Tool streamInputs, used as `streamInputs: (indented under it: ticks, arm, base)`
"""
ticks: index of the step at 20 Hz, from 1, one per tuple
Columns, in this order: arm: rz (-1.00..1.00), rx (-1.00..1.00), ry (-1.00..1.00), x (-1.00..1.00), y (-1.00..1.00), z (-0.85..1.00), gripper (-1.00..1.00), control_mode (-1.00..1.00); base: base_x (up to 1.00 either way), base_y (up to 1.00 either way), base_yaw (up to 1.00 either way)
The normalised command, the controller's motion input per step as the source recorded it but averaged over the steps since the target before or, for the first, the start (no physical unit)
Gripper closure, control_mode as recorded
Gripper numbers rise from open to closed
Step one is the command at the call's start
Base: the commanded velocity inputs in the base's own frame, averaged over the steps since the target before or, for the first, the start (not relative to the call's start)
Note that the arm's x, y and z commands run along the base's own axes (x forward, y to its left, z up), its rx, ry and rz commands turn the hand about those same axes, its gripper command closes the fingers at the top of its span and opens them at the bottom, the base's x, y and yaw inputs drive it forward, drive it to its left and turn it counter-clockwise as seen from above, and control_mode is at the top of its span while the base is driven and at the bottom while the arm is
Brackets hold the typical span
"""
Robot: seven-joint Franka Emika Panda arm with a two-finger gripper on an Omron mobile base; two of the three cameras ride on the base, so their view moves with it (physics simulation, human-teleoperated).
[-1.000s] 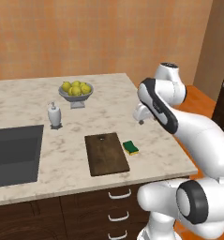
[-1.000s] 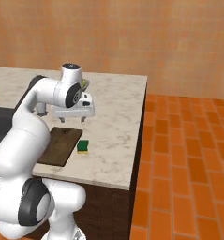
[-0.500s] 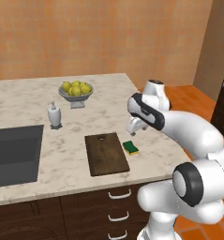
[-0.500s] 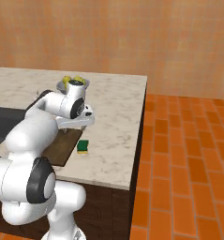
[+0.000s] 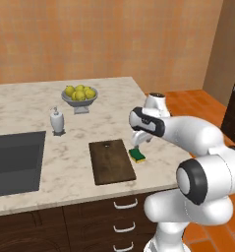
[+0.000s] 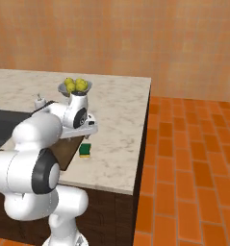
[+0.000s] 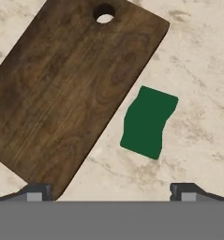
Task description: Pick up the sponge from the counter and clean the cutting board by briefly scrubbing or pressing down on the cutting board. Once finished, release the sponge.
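A: Looking at the counter (image 5: 35, 113) first: pale marbled stone across the middle of the left base view, dark drawers (image 5: 124, 216) below at the bottom, an orange wall (image 5: 104, 39) behind across the top, and red tile floor (image 6: 184, 158) on the right of the right base view.

B: What sits on it?

A: A dark sink (image 5: 13, 160) at the left edge, a soap bottle (image 5: 57, 120) just above it, and a bowl of lemons (image 5: 79, 96) toward the upper middle.

B: And the board?

A: The board (image 5: 111, 160) lies flat at centre, its hole at the far short edge. The sponge (image 5: 137, 155) rests on the stone just right of it, not touching; in the hand view it is the green patch (image 7: 148, 122) right of centre.

B: Anything blocking it?

A: The gripper (image 5: 137, 141) hangs just above the sponge, jaws spread wide and holding nothing. In the right base view the arm (image 6: 44, 134) covers much of the board.
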Motion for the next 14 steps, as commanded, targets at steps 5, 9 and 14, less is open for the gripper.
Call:
streamInputs:
  ticks: [5,9,14]
  arm:
    - [0.00,-0.05,0.00,0.22,0.00,-0.28,-1.00,-1.00]
    - [0.00,-0.04,0.00,0.21,0.00,-0.28,-1.00,-1.00]
    - [0.00,0.00,0.00,0.27,0.00,-0.43,-1.00,-1.00]
  base:
    - [0.00,0.00,0.00]
    - [0.00,0.00,0.00]
    - [0.00,0.00,0.00]
